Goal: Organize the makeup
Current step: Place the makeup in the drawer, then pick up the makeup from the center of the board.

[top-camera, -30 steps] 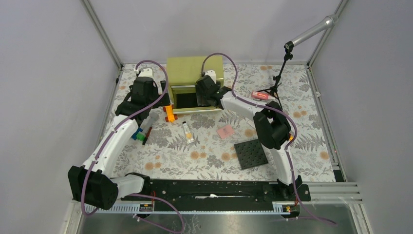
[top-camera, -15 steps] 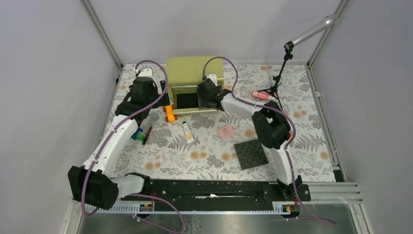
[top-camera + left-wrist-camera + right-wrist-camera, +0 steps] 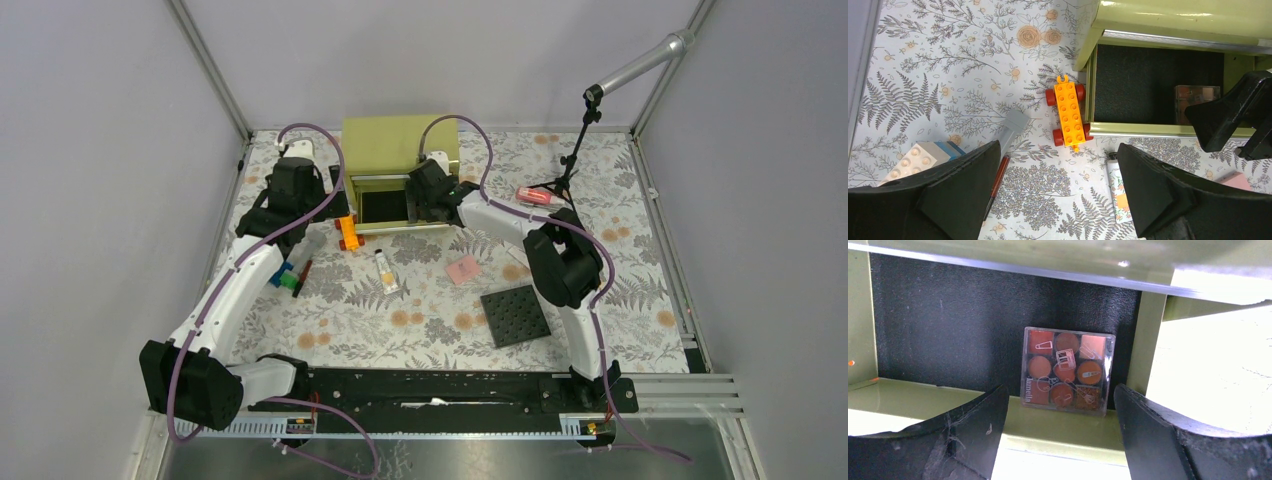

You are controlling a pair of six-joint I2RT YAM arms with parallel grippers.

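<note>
A clear square palette (image 3: 1066, 371) with orange pans lies in the right corner of the green box's open drawer (image 3: 383, 207); it also shows in the left wrist view (image 3: 1197, 97). My right gripper (image 3: 1060, 395) is open and empty just above it (image 3: 428, 196). My left gripper (image 3: 1059, 147) is open and empty, hovering over the mat (image 3: 318, 207). Under it lie a cream tube with a black cap (image 3: 1118, 192) (image 3: 386, 270) and a thin red pencil (image 3: 997, 182). A pink compact (image 3: 461, 269) lies mid-table. A pink-red tube (image 3: 537, 195) lies at the back right.
An orange toy car (image 3: 1069, 111) sits against the drawer's left front corner. A grey piece (image 3: 1013, 127) and coloured blocks (image 3: 285, 277) lie at the left. A dark studded plate (image 3: 515, 315) lies front right. A microphone stand (image 3: 570, 165) stands at the back right.
My right gripper has shifted slightly to the right over the drawer. The left arm has not moved.
</note>
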